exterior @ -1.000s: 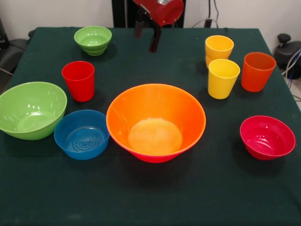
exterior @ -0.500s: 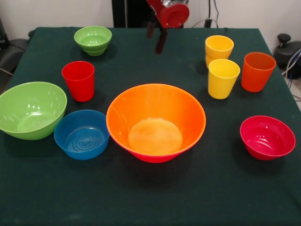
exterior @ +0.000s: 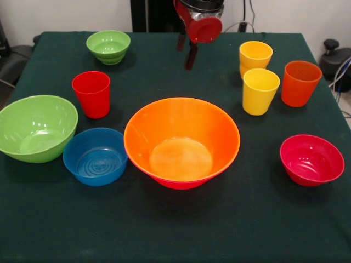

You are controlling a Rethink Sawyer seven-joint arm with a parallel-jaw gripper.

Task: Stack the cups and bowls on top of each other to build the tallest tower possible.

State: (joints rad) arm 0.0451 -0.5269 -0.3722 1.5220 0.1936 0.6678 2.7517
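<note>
**Tower not yet started**

While the red hand (exterior: pixel 187 53) hangs empty, fingers narrowly parted, the large glossy orange plastic bowl (exterior: pixel 181 141) sits alone mid-surface (exterior: pixel 164 230); the red plastic tumbler (exterior: pixel 91 93) and the rest stand loose, unstacked.

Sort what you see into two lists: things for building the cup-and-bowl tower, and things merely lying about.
For the tower:
large orange plastic bowl
medium green bowl
small blue, red and green bowls
red, orange and two yellow plastic cups

Lying about:
cables beside the dark green table
</note>
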